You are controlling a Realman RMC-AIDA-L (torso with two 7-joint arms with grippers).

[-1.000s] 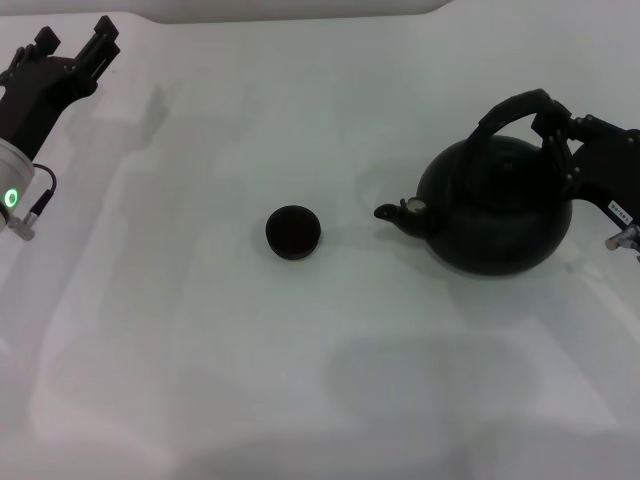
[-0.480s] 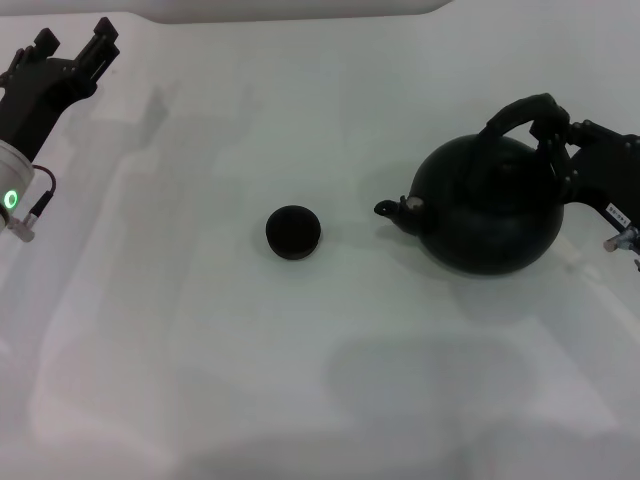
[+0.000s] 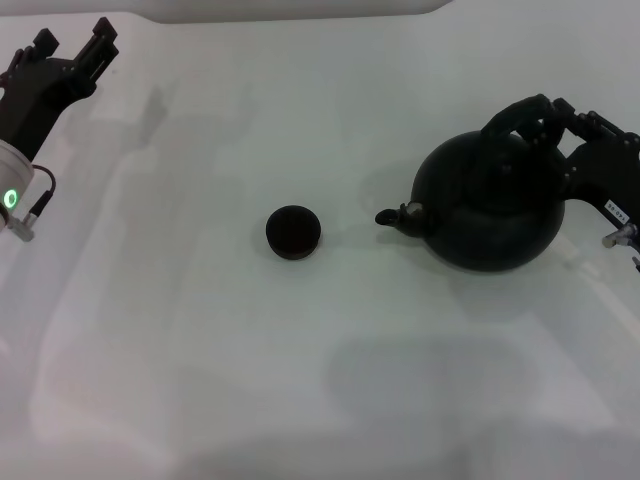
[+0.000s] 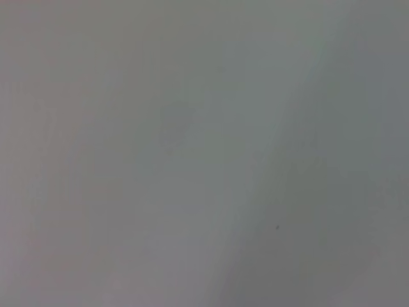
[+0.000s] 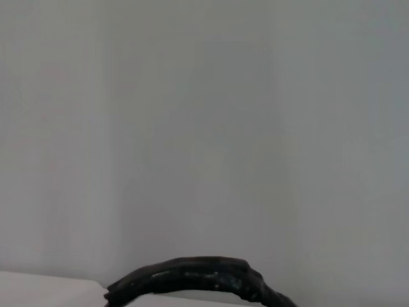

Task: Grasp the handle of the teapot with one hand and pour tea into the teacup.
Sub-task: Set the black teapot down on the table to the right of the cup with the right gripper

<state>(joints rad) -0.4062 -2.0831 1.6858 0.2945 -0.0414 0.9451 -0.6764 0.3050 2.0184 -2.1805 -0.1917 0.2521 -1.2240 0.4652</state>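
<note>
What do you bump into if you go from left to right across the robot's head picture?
left gripper → teacup → teapot → right gripper, letting go of the teapot's handle.

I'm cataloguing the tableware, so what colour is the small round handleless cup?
Black, matte; the small round handleless cup shows best in the head view.

Before me lay a plain white worktop (image 3: 330, 400), smooth and matte, lit softly from above. Broad, faint grey shadows crossed its surface. Along the far edge a darker band curved off behind it.
</note>
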